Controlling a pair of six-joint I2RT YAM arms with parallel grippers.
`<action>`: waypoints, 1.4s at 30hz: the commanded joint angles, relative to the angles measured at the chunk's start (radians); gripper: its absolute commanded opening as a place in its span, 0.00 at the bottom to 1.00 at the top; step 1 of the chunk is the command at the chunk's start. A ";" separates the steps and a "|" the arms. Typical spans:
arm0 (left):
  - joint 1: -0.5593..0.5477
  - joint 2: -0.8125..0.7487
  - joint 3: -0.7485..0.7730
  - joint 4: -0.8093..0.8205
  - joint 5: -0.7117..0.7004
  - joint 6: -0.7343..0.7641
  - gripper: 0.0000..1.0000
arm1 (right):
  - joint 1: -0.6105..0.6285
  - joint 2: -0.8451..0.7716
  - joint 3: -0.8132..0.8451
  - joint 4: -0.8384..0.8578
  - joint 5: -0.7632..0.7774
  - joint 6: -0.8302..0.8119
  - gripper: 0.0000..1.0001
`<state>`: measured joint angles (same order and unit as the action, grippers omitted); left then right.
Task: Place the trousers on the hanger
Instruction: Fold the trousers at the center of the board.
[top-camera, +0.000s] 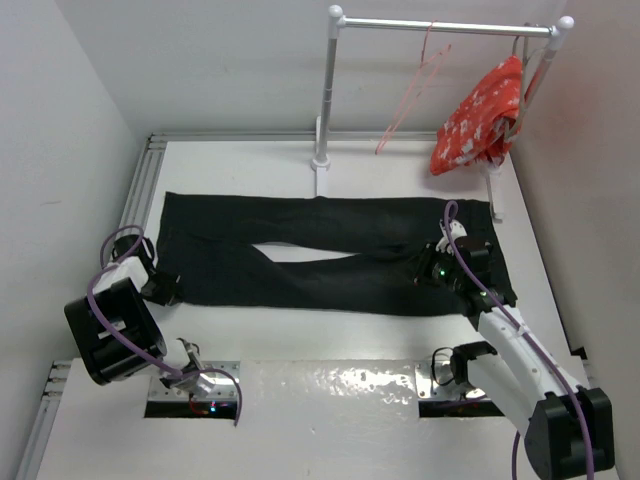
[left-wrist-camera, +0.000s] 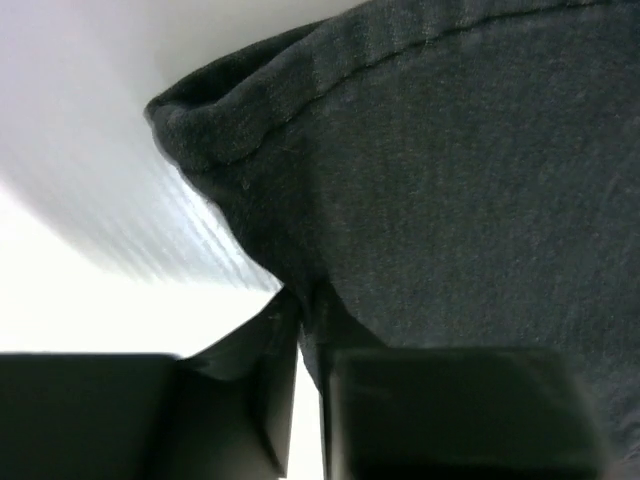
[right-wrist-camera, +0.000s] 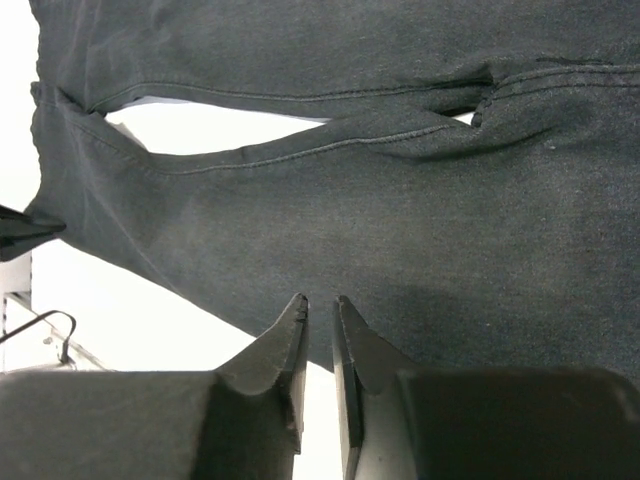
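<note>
Trousers (top-camera: 340, 285) lie flat across the middle of the white surface (top-camera: 300, 340), stretched from 9 o'clock to 3 o'clock. The two legs part around a sliver of bare surface near the centre. The cloth is black, soft and limp. It will likely sag and slide rather than hold any shape, so it wants a firm pinch at a hem or seam, ideally at both ends, to drape evenly.

The hanger (top-camera: 408, 105), thin and pink, hangs on the white rail (top-camera: 440, 27) at about 1 o'clock, well apart from the trousers. A red-and-white cloth (top-camera: 480, 115) hangs at 2 o'clock on the same rail.

The left gripper (top-camera: 165, 290) sits at the garment's 8 o'clock corner. In the left wrist view its jaws are nearly together and the dark fabric runs into the slit between them, the folded hem rising just above. I judge it clamped on that corner.

The right gripper (top-camera: 432, 268) is over the 4 o'clock end. In its wrist view the jaws stand almost together with only a thin slit, and I see no cloth in it. The tips appear at the near edge of the fabric, though I cannot tell if they touch it.
</note>
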<state>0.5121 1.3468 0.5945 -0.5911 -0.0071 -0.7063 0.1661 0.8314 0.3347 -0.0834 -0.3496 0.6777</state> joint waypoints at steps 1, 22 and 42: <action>0.008 0.026 -0.036 0.089 -0.001 -0.012 0.00 | 0.004 -0.011 0.009 0.031 0.017 -0.010 0.18; -0.020 -0.497 -0.021 0.151 0.237 0.064 0.00 | -0.118 -0.071 0.087 -0.344 1.021 0.155 0.04; -0.020 -0.615 -0.168 0.255 0.361 0.080 0.00 | -0.563 0.055 -0.013 -0.296 0.687 0.246 0.63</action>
<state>0.4965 0.7361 0.4335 -0.3996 0.3271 -0.6479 -0.3813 0.8803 0.3408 -0.4686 0.4183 0.9134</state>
